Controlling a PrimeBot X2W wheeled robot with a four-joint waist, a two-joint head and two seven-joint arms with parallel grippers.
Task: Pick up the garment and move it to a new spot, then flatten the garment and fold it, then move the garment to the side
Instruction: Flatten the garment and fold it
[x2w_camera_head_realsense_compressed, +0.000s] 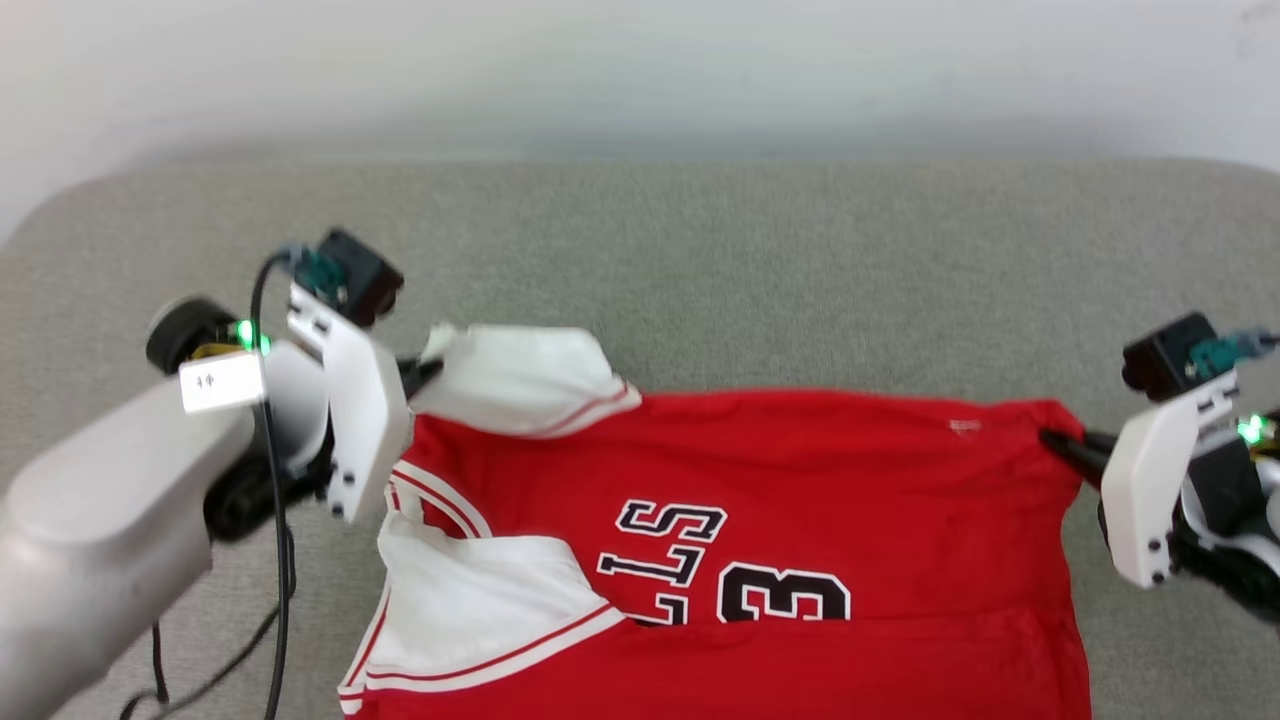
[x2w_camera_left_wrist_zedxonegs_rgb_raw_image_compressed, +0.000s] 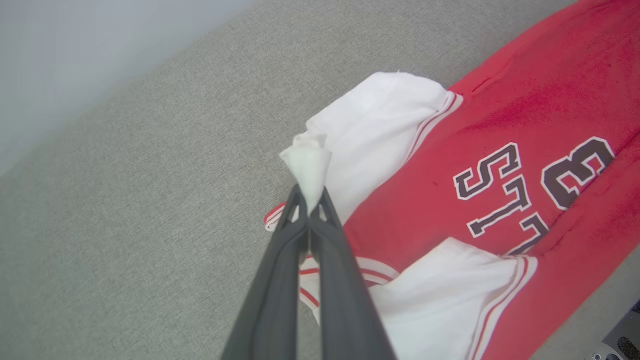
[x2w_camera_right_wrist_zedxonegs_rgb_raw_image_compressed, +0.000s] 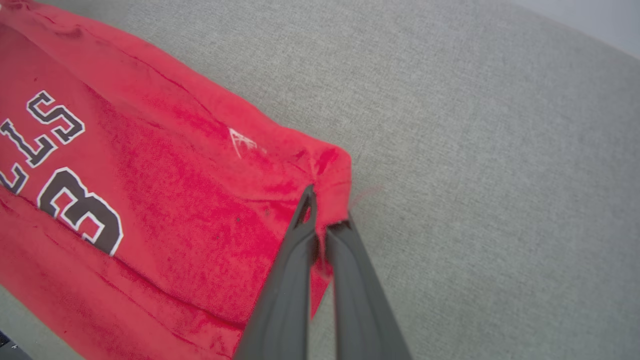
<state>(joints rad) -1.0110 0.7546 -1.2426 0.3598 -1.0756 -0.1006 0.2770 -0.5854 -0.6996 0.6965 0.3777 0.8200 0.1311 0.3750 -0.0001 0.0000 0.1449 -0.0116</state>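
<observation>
The garment (x2w_camera_head_realsense_compressed: 800, 500), a red jersey with white sleeves and black lettering, lies spread on the grey cushion, its near part folded over. My left gripper (x2w_camera_head_realsense_compressed: 425, 370) is shut on the white sleeve's tip at the garment's far left corner; in the left wrist view the white cloth (x2w_camera_left_wrist_zedxonegs_rgb_raw_image_compressed: 307, 167) pokes out between the closed fingers (x2w_camera_left_wrist_zedxonegs_rgb_raw_image_compressed: 300, 235). My right gripper (x2w_camera_head_realsense_compressed: 1065, 445) is shut on the red hem corner at the far right; the right wrist view shows red fabric (x2w_camera_right_wrist_zedxonegs_rgb_raw_image_compressed: 327, 170) pinched between its fingers (x2w_camera_right_wrist_zedxonegs_rgb_raw_image_compressed: 300, 240).
The grey fabric cushion (x2w_camera_head_realsense_compressed: 700, 260) stretches wide beyond the garment, ending at a pale wall (x2w_camera_head_realsense_compressed: 640, 70) at the back. A black cable (x2w_camera_head_realsense_compressed: 275, 560) hangs from my left forearm.
</observation>
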